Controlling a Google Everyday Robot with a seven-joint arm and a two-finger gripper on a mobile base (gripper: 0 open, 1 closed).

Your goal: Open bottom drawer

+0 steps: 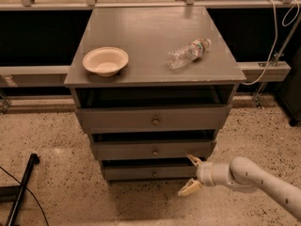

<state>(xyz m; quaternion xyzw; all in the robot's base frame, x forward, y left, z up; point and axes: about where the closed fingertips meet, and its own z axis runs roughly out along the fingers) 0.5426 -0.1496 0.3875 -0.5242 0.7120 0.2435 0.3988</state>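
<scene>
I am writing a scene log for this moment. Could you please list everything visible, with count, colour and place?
drawer unit: one, grey, centre, on the speckled floor
bowl: one, cream, left side of the unit's top
bottle: one, clear plastic, lying on the right side of the top
top drawer: one, grey, widest
middle drawer: one, grey
bottom drawer: one, grey, narrowest, small brassy knob
pole: one, black, on the floor at the lower left
cable: one, white, upper right
arm: one, white, lower right
tool: one, cream fingers, open, by the bottom drawer's right end
</scene>
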